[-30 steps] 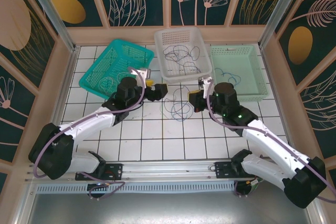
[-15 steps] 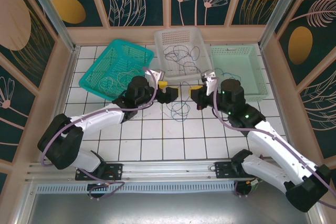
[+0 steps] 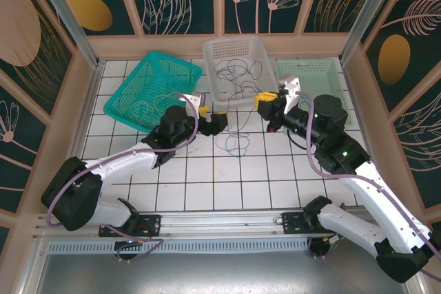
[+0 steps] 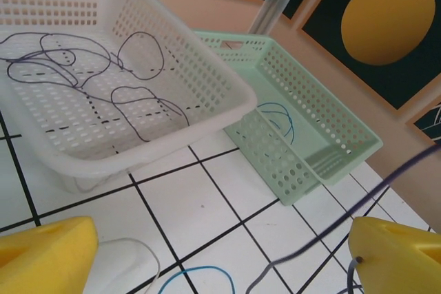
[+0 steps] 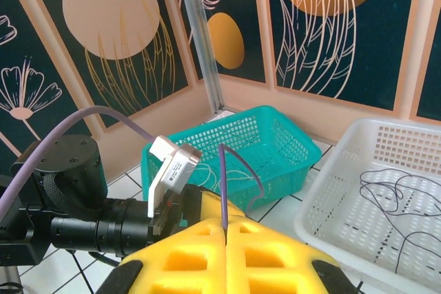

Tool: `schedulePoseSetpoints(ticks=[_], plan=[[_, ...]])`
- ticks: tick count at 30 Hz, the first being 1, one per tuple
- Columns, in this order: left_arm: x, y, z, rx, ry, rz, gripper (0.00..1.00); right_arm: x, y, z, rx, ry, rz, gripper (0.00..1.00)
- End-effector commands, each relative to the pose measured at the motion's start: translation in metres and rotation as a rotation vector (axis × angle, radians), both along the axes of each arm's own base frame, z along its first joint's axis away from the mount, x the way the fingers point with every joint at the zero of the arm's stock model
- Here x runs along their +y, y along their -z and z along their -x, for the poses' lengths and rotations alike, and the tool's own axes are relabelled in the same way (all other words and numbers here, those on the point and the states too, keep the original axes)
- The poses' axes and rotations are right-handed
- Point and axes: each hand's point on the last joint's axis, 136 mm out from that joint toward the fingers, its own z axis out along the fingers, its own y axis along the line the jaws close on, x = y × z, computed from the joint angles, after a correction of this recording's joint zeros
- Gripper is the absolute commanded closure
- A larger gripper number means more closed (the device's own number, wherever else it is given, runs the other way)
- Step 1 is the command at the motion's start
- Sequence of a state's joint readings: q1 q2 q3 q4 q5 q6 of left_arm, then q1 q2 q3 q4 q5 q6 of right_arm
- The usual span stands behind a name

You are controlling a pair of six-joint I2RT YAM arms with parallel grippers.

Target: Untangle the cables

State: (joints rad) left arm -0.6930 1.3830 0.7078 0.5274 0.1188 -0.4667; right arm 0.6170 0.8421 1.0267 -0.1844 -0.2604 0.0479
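**Top view:** the right gripper [image 3: 264, 101], clamped on one dark cable [image 3: 244, 120], is holding it above the tangle [image 3: 236, 145] lying mid-way across the table [image 3: 207, 184], near the white basket [image 3: 215, 91]. The left gripper [image 3: 220, 118] is hovering alongside, spread wide and empty.

**Left wrist view:** the cable [image 4: 344, 219] is crossing between the open fingers [image 4: 41, 253], ungripped.

**Right wrist view:** the pads [image 5: 186, 259] are pinching the cable [image 5: 222, 177].

**Judgement:** one cable is being separated. Next, the left gripper should pin the tangle.

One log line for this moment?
left tool: open | right tool: shut on dark cable | white basket: cables inside
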Motion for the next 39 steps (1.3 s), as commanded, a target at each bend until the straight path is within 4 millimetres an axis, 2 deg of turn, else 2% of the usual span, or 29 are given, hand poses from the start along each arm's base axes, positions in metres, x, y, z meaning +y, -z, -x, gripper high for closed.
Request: schedulePoseSetpoints(ticks=[1,5,8,10,14,19,23,25,28,32,35,39], plan=[[0.013,-0.015,0.001,-0.043,-0.059,0.075,0.06,-0.018,-0.046,-0.001,-0.146,0.087,-0.09,1.0],[0.036,-0.031,0.007,-0.106,-0.146,0.166,0.01,-0.025,-0.064,0.0,-0.209,0.118,-0.199,1.0],[0.049,-0.035,0.012,-0.127,-0.185,0.189,0.02,-0.024,-0.068,-0.001,-0.224,0.11,-0.254,1.0],[0.049,-0.029,0.012,-0.115,-0.186,0.16,0.02,-0.021,-0.068,-0.004,-0.218,0.104,-0.275,1.0],[0.034,-0.008,0.013,-0.042,-0.116,0.117,0.05,-0.022,-0.07,-0.009,-0.211,0.111,-0.368,1.0],[0.021,0.014,0.015,0.031,-0.064,0.177,0.12,-0.029,-0.067,-0.012,-0.216,0.133,-0.481,1.0],[0.019,0.016,0.017,0.042,-0.056,0.223,0.13,-0.028,-0.059,-0.013,-0.215,0.127,-0.514,1.0],[0.024,0.01,0.019,0.022,-0.069,0.241,0.11,-0.033,-0.06,-0.012,-0.241,0.148,-0.528,1.0],[0.039,-0.004,0.019,-0.026,-0.125,0.264,0.02,-0.041,-0.059,-0.011,-0.268,0.171,-0.571,1.0],[0.059,-0.02,0.02,-0.083,-0.21,0.275,0.01,-0.034,-0.047,-0.017,-0.225,0.156,-0.582,1.0],[0.065,-0.01,0.017,-0.051,-0.25,0.237,0.01,-0.033,-0.043,-0.019,-0.213,0.156,-0.583,1.0],[0.062,0.01,0.025,-0.007,-0.214,0.241,0.02,-0.041,-0.049,-0.024,-0.206,0.208,-0.592,1.0]])
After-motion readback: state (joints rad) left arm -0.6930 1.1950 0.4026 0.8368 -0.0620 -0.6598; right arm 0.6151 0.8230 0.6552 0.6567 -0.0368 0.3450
